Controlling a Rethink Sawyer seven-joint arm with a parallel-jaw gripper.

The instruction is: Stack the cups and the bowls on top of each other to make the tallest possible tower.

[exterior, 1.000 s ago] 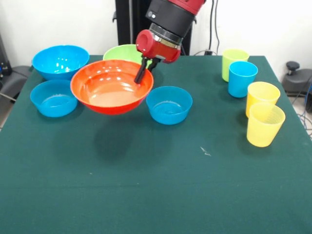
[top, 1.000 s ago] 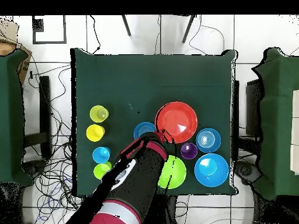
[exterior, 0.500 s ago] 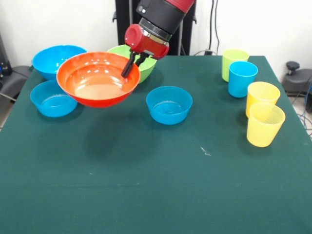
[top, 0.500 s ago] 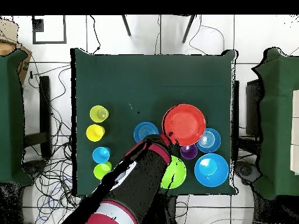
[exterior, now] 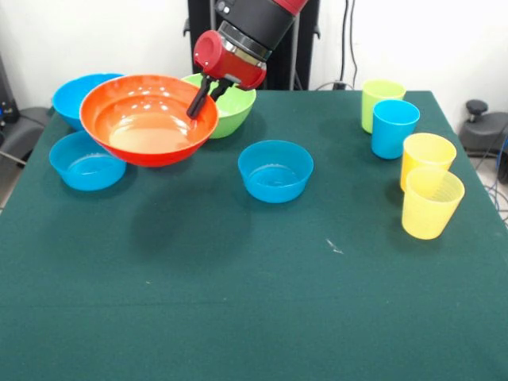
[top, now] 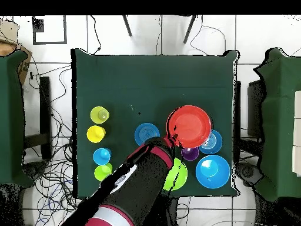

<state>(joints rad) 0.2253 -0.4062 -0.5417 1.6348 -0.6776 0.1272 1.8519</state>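
1. Red and black arm's gripper is clamped on the rim of the wide glossy orange plastic bowl, one finger inside the wall, the other outside.
2. Orange bowl hangs clear of the dark green cloth table, its shadow cast on the cloth below. From above it overlaps part of a small blue bowl beside it.
3. Lime green bowl just behind the gripper; large blue bowl at the far corner; another small blue bowl alone mid-table.
4. Translucent purple cup shows only in the overhead view, standing between the bowls.
5. Lime green cup, blue cup and two yellow cups line the other side of the table.
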